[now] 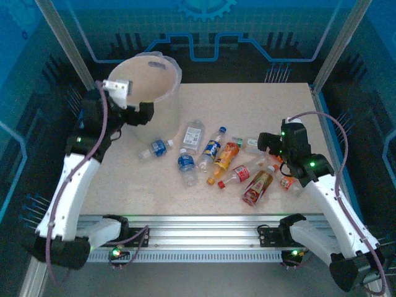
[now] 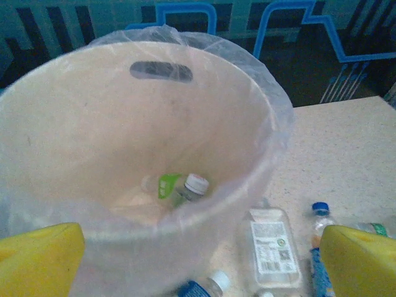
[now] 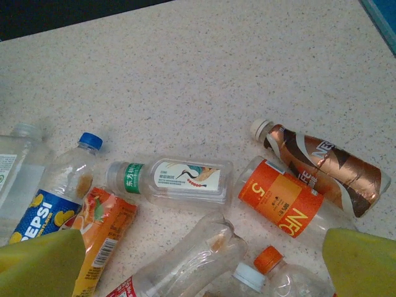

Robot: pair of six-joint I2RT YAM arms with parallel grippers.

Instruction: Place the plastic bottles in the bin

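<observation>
At least one bottle point(image 2: 193, 187) lies in the bin point(image 2: 272, 124); about ten bottles point(image 1: 226, 158) wait on our bench point(image 1: 124, 185). Our left jaws and right jaws stand spread, empty.

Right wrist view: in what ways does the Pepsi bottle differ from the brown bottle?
The Pepsi bottle has a blue cap; the brown bottle has a whitish one. The Pepsi bottle is clear above its blue label; the brown bottle is wrapped in shiny brown. The Pepsi bottle lies at the left, the brown bottle at the right. Both lie on their sides on the table, capped.
</observation>
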